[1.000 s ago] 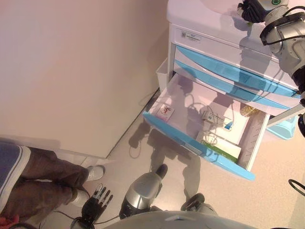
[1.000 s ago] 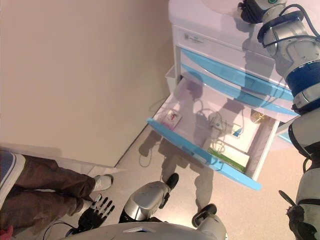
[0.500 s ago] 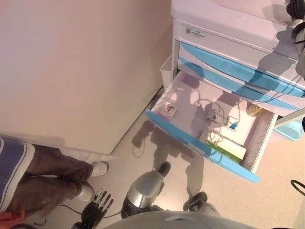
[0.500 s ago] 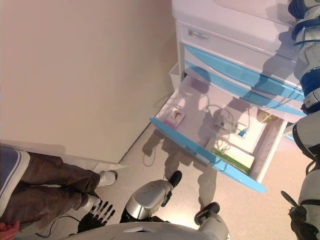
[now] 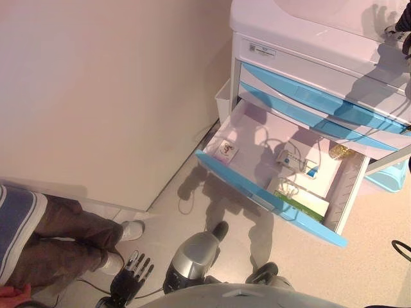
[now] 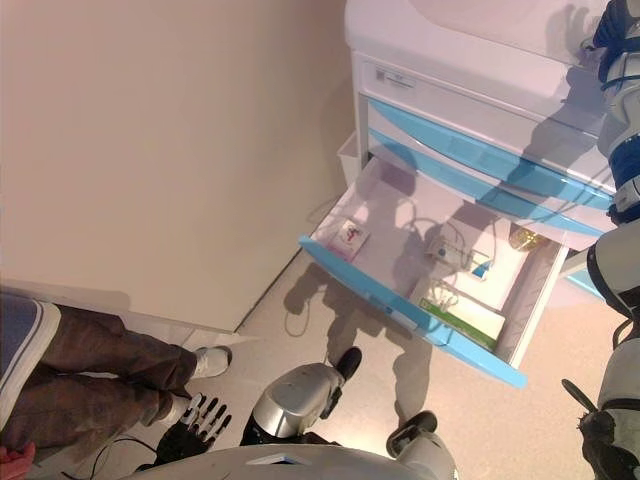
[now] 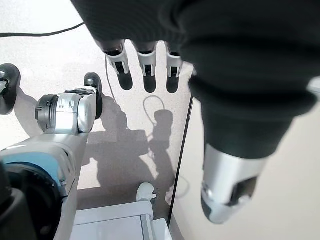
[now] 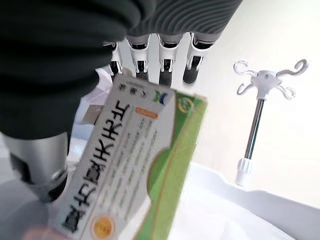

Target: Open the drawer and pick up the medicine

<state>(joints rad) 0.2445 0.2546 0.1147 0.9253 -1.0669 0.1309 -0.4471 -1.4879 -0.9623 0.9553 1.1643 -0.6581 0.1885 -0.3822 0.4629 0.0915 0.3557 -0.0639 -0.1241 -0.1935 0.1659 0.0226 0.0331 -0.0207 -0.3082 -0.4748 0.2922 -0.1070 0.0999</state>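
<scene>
The white cabinet [image 5: 302, 29] has blue drawer fronts, and its lowest drawer [image 5: 270, 200] stands pulled out. Inside lie a small pink-printed box [image 5: 225, 150], a small white box [image 5: 290, 158] and a green-and-white box [image 5: 302, 200]. My right hand [image 8: 168, 47] is raised over the cabinet's top at the far right [image 6: 612, 25]. In its wrist view the fingers and thumb are spread open by a white-and-green medicine box [image 8: 135, 165]. My left hand [image 5: 130, 276] hangs low near the floor, fingers [image 7: 145, 57] straight, holding nothing.
A person's legs and white shoe [image 5: 128, 230] are at the lower left beside a pale wall [image 5: 109, 96]. A small white bin [image 5: 223, 99] hangs on the cabinet's side, a light-blue tub [image 5: 392, 179] stands at the right. An IV pole [image 8: 255, 125] shows past the right hand.
The camera view shifted a little. My right hand moved from above the cabinet top toward the upper right edge. The left hand stayed hanging low.
</scene>
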